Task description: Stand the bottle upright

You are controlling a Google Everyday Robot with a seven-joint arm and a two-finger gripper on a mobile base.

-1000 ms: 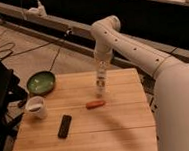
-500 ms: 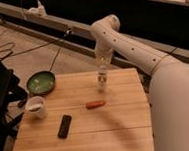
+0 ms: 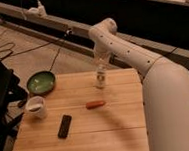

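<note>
The bottle (image 3: 100,79) is small, slim and translucent white with a pale label. It stands upright near the far edge of the wooden table (image 3: 84,136), right of centre. My gripper (image 3: 101,68) hangs straight down from the white arm, directly over the bottle's cap and about level with its top.
A green bowl (image 3: 40,83) sits at the far left corner. A white mug (image 3: 35,106) stands at the left edge. A black remote (image 3: 64,126) lies in front of it. A small orange-red item (image 3: 95,104) lies mid-table. My white arm fills the right side.
The arm and gripper have moved slightly sideways. The bottle stays standing in the same spot.
</note>
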